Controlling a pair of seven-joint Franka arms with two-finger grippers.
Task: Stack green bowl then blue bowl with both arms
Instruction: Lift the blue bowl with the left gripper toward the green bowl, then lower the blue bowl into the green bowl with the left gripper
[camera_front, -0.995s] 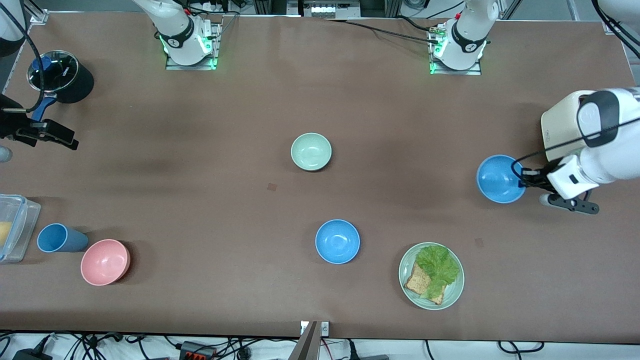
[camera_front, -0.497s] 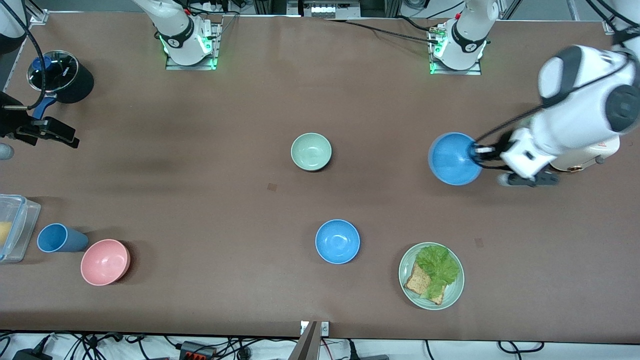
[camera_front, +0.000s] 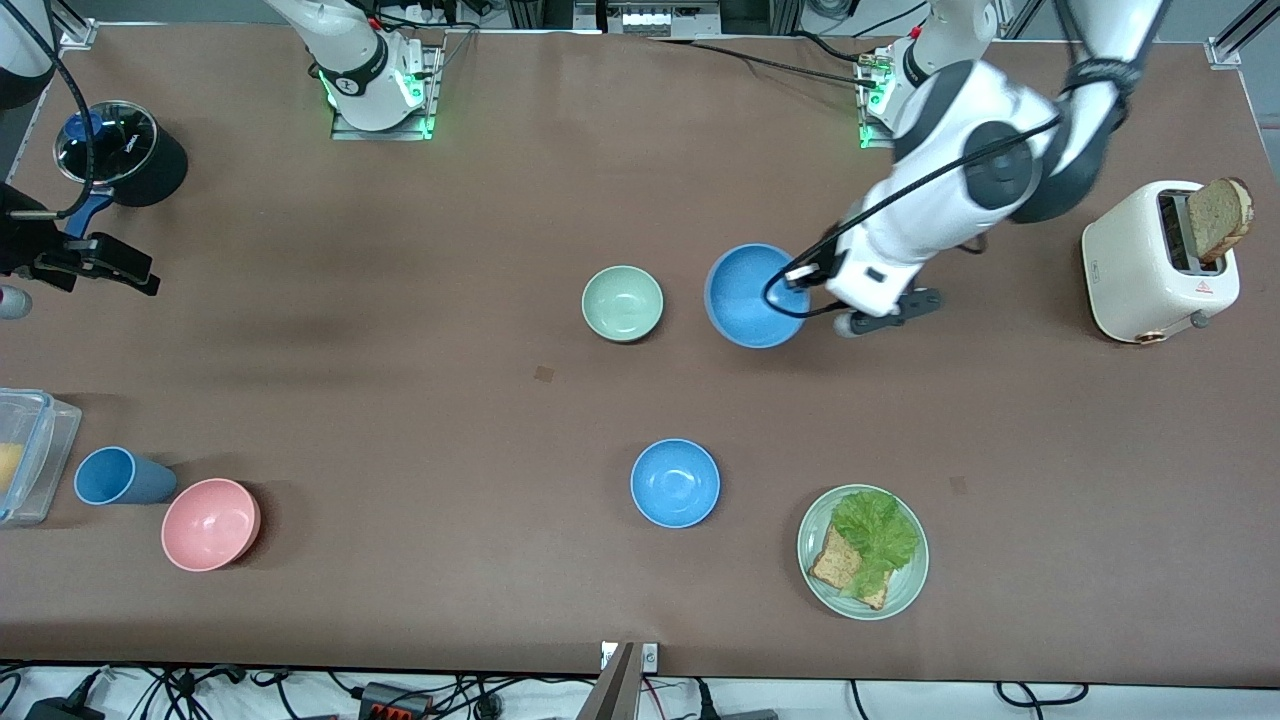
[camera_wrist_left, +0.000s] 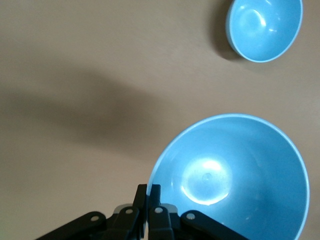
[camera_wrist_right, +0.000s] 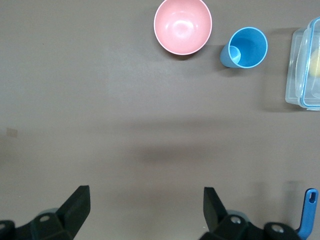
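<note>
Surroundings: we are seeing a second blue bowl (camera_front: 675, 483) nearer the front camera, a green plate (camera_front: 815, 575) of lettuce and bread beside it, and a toaster (camera_front: 1150, 262) holding a bread slice.
Obstructions: nothing is standing between the carried bowl and the green bowl (camera_front: 622, 302).
Writing: we are reading none legibly.
Task items: both are glossy and plain; the mint one is sitting mid-table.
Left gripper (camera_wrist_left: 149, 192): we are pinching the rim of the carried blue bowl (camera_front: 752, 296), airborne beside the green bowl.
Right gripper (camera_wrist_right: 145, 205): we are waiting with jaws wide apart, gripping nothing, over the right arm's end of the table.
</note>
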